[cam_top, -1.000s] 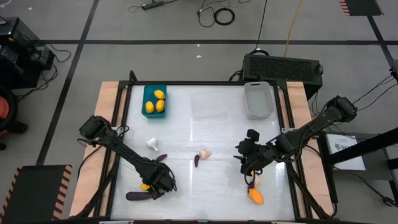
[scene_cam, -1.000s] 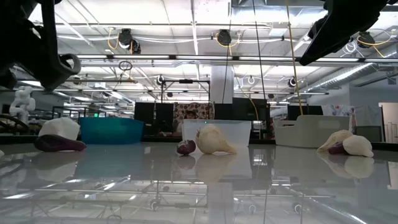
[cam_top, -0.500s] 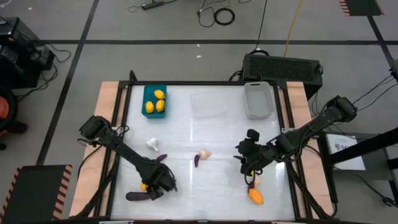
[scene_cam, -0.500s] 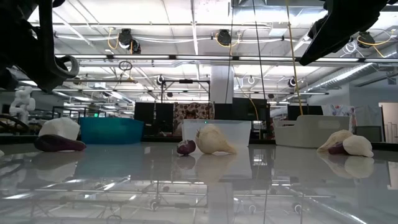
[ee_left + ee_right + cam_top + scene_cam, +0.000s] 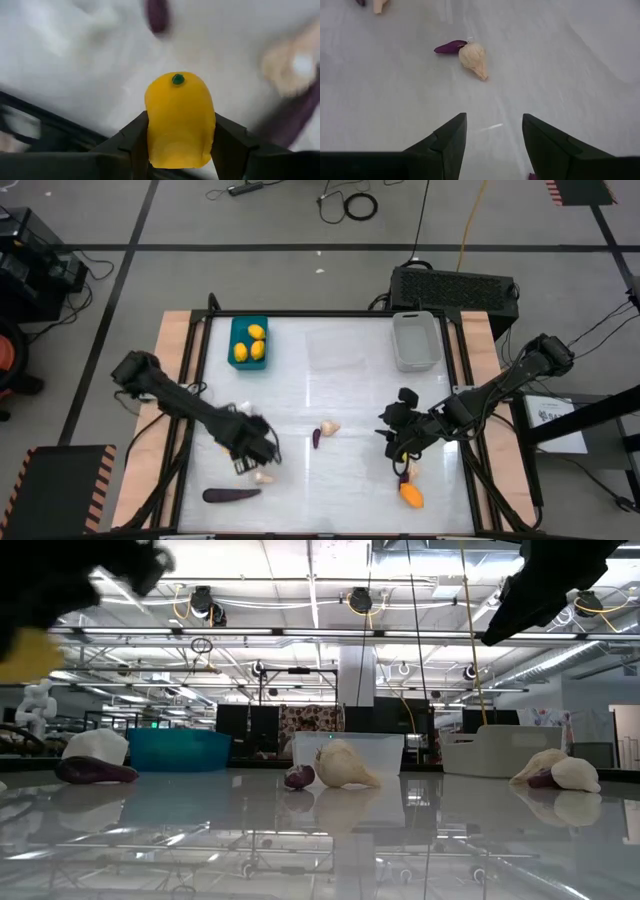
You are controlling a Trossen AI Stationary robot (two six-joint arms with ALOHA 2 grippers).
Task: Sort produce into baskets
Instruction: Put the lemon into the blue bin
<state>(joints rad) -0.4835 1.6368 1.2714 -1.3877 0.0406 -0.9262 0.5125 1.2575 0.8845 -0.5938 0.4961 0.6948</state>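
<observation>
Since a second ago, my left gripper [image 5: 256,442] has lifted off the near-left corner and swung up toward mid-table, carrying the yellow oval [image 5: 180,120] with it; the garlic bulb [image 5: 264,476] and long eggplant [image 5: 231,495] it was working over are now lying exposed near the front edge. I'm pinching the oval across its sides, jaws closed on it, green stem dot facing away from the wrist. It's looking like a smooth, hard, light plastic toy, so I'm judging it slippery but not fragile; gripping across the widest part, as now, seems right. In the low view it's showing as a yellow blur [image 5: 25,652] well above the table. I'm judging it's heading for the teal basket [image 5: 249,340], where three yellow ovals are already sitting. The white-grey basket [image 5: 416,340] at the far right is looking empty. Mid-table, a small purple piece [image 5: 316,438] is lying just beside another bulb [image 5: 329,427]. My right gripper [image 5: 396,436] is hovering with jaws apart above the table, near an orange oval [image 5: 411,496].
</observation>
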